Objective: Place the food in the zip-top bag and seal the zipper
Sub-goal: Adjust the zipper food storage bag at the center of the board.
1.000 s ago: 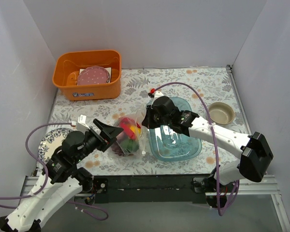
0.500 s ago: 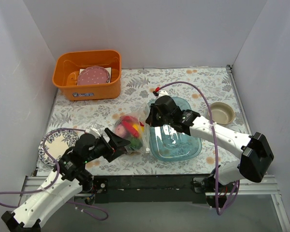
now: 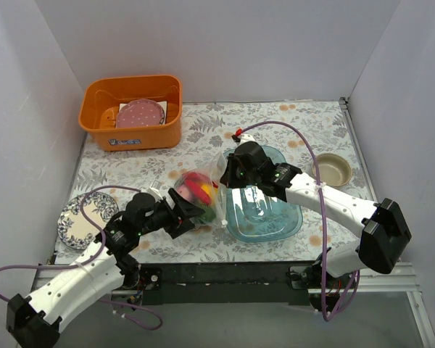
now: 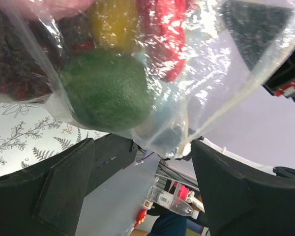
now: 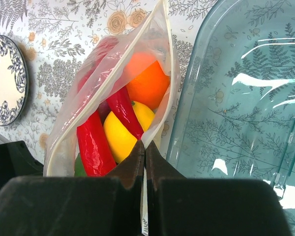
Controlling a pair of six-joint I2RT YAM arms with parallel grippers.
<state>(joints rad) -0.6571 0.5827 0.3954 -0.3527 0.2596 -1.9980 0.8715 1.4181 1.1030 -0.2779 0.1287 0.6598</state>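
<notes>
The zip-top bag (image 3: 199,194) hangs tilted over the table between the two arms, its mouth open. Inside it are an orange (image 5: 146,82), a yellow lemon (image 5: 122,132), long red chilies (image 5: 94,143), a green round fruit (image 4: 105,89) and dark red grapes (image 4: 12,66). My right gripper (image 5: 145,146) is shut on the bag's mouth strip, the zipper (image 5: 168,54), and holds it up; it also shows in the top view (image 3: 228,174). My left gripper (image 4: 147,172) is open, its fingers (image 4: 64,184) spread under the bag's bottom corner; in the top view (image 3: 191,212) it sits at the bag's near side.
A translucent blue oval tray (image 3: 272,217) lies right of the bag, also in the right wrist view (image 5: 246,73). An orange basket (image 3: 101,127) with a pink dotted plate (image 3: 139,114) stands at the back left. A blue-patterned plate (image 3: 74,221) is at the near left, a tan bowl (image 3: 332,170) at the right.
My left arm has swung right and brought its open gripper up to the bag's lower end. My right gripper has shifted slightly right, still holding the bag's mouth.
</notes>
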